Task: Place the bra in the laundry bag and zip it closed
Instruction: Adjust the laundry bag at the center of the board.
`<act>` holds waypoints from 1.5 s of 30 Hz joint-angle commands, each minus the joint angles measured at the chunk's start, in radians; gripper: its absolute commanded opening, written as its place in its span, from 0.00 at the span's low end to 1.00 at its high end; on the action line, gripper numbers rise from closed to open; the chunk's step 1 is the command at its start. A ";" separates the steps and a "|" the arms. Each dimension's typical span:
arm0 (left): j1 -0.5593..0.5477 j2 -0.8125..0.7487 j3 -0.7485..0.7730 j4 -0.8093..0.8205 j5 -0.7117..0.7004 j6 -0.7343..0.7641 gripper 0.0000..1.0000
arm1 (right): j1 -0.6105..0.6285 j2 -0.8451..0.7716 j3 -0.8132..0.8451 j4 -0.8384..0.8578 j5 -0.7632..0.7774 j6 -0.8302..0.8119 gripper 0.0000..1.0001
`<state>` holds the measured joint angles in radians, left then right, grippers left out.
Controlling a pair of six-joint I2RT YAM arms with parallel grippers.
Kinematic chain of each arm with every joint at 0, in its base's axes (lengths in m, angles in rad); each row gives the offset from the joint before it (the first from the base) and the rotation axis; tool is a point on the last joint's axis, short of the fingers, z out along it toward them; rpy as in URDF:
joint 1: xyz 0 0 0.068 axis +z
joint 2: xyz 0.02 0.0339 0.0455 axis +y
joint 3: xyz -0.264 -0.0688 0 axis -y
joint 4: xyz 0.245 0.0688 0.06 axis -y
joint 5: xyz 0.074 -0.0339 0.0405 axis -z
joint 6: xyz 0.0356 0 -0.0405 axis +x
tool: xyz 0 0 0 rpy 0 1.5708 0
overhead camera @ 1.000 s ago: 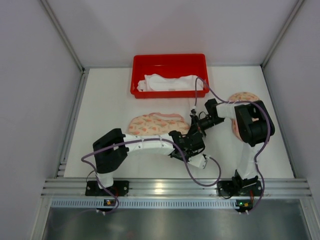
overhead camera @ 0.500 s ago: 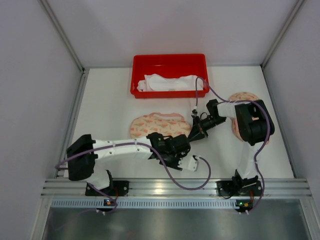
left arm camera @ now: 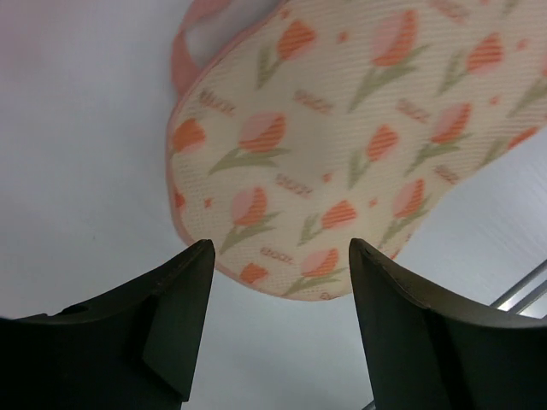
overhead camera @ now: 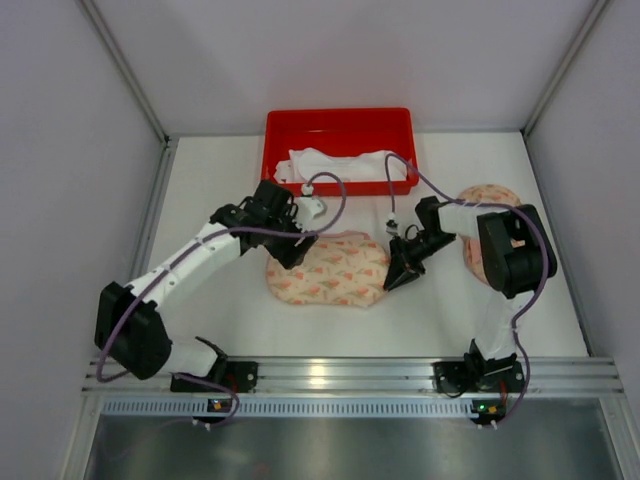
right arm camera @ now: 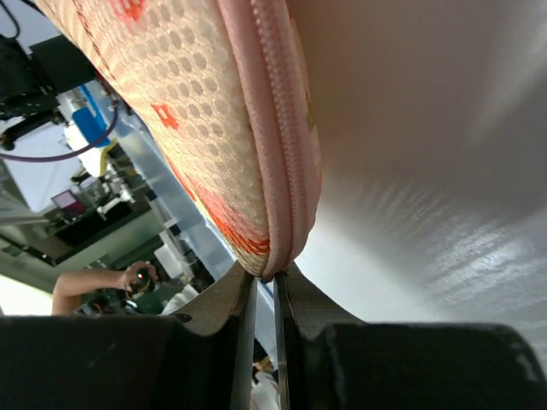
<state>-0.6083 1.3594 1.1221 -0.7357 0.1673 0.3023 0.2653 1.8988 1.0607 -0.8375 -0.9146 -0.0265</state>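
white desk (overhead camera: 220, 310), one red tray (overhead camera: 340, 114), two floral bags (overhead camera: 335, 272) (overhead camera: 487, 193); left jaws apart, right jaws pinching the middle bag's zipper (right arm camera: 278, 128).

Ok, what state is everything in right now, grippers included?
laundry bag: lying flat, zipper closed where visible.
left gripper: open, over the bag's end, holding nothing.
right gripper: nearly shut, pinching the bag's zipper end.
red bin: upright, holding a bunched white garment.
second tulip-print pouch: partly hidden, state unclear.
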 commanded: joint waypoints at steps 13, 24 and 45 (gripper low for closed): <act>0.440 0.290 -0.019 -0.002 0.293 -0.178 0.70 | 0.015 -0.072 -0.008 0.043 0.134 -0.039 0.13; 0.427 0.331 0.057 0.041 0.544 0.081 0.75 | 0.090 -0.099 0.031 0.049 0.301 -0.168 0.11; 0.282 0.428 0.012 -0.027 0.730 0.083 0.78 | 0.304 -0.242 0.105 0.205 0.516 -0.359 0.07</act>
<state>-0.3290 1.7691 1.1740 -0.7341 0.8177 0.3912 0.5499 1.7405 1.1355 -0.7197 -0.4229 -0.3580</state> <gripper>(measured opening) 0.806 0.079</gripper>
